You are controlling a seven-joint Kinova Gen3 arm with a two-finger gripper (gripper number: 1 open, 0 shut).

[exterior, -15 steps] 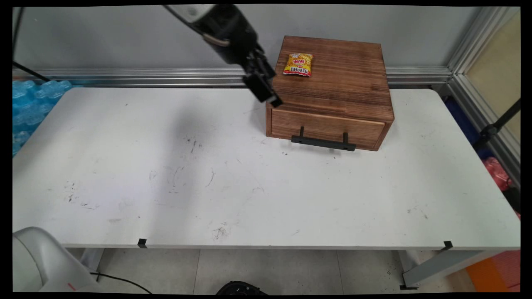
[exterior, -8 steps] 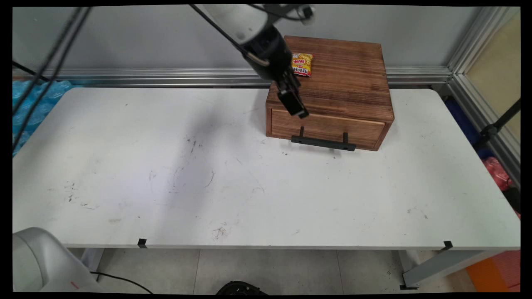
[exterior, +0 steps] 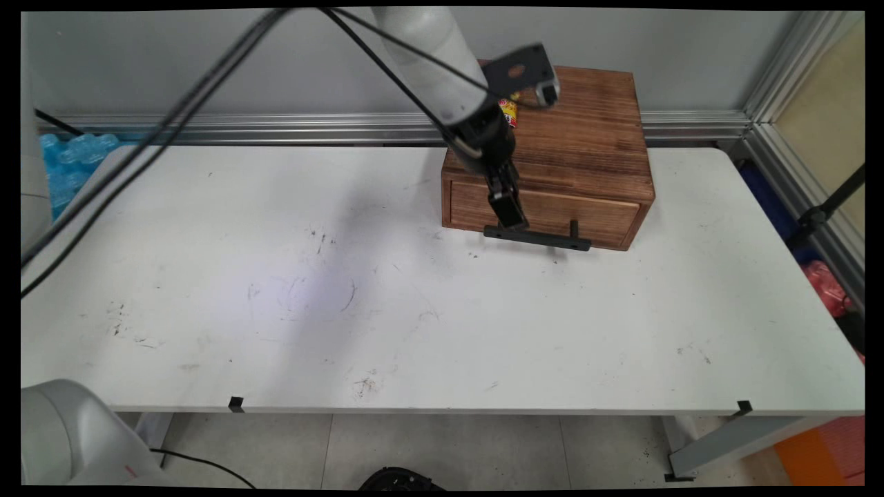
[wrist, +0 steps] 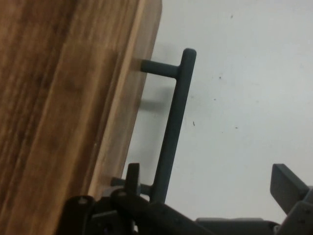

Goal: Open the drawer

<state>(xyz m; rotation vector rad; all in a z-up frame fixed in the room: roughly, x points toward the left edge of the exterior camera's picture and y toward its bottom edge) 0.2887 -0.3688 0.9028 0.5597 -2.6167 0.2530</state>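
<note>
A brown wooden box (exterior: 580, 138) stands at the back of the white table (exterior: 414, 310), its drawer (exterior: 587, 214) shut. A black bar handle (exterior: 545, 238) runs along the drawer front and shows up close as the handle (wrist: 171, 137) in the hand view. My gripper (exterior: 512, 221) hangs just above the handle's left end, pointing down. In the hand view my gripper (wrist: 210, 181) is open, one finger on the drawer side of the bar and the other out over the table. A yellow snack packet (exterior: 510, 112) lies on the box top, mostly hidden behind the arm.
Blue plastic packaging (exterior: 65, 162) lies off the table's back left corner. A red bag (exterior: 825, 286) sits on the floor to the right. An aluminium rail (exterior: 242, 128) runs along the wall behind the table. Black cables (exterior: 138, 152) hang across the left.
The arm has swung right and down, from beside the box's top left corner to the drawer front. The gripper is now at the handle's left end.
</note>
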